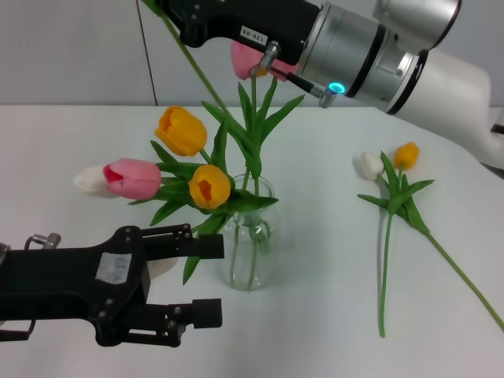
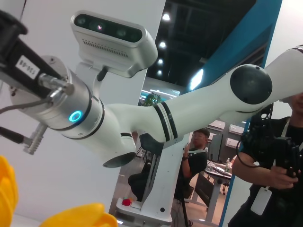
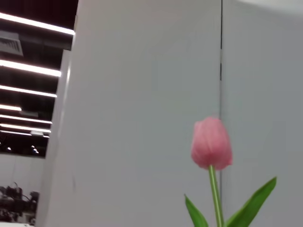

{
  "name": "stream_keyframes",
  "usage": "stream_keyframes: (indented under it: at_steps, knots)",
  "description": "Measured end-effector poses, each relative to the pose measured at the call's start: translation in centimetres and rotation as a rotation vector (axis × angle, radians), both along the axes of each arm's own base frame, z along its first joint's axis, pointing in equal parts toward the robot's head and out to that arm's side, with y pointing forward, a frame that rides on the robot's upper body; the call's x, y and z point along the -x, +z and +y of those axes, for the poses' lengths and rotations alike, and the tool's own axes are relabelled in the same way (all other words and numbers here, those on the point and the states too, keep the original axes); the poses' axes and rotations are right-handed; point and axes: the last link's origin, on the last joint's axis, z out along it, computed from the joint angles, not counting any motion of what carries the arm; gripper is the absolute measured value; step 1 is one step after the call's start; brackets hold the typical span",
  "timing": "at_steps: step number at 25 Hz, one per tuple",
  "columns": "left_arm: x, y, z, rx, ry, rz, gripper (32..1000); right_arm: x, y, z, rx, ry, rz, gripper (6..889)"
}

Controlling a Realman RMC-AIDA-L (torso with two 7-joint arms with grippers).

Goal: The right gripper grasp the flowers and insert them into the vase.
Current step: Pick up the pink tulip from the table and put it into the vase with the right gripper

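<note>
The right gripper point(image 1: 169, 12) is seen at the top edge of the head view, left of centre, above the vase point(image 1: 252, 236). Its fingertips are cut off by the frame edge, so it cannot be told whether the fingers are apart or closed. A green stem point(image 1: 193, 63) runs diagonally down from beside the gripper body toward the vase. A pink tulip point(image 1: 248, 59) is partly hidden behind the gripper body and is shown upright in the right wrist view point(image 3: 211, 143).

The vase stands on the white table point(image 1: 315, 315) at lower centre of the head view. Several flowers point(image 1: 197, 169) are held in it: two orange heads, one pink and one white leaning toward the left of the frame, plus upright leaves.

Two more tulips point(image 1: 394, 169), one white and one orange, lie flat on the table at centre right, stems crossed, well apart from the vase.

The left gripper point(image 1: 201, 279) is held at lower left, fingers apart, just left of the vase.
</note>
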Motion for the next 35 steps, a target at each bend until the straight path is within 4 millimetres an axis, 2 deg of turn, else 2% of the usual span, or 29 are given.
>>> stream_keyframes:
  at_steps: [25, 35]
  knots:
    - [-0.3, -0.1, 0.2, 0.001, -0.011, -0.003, 838, -0.8, -1.2, -1.1, 0.078, -0.03, 0.003, 20]
    - [-0.5, -0.2, 0.2, 0.002, -0.013, -0.005, 838, -2.7, -2.2, -1.5, 0.069, -0.069, -0.053, 20]
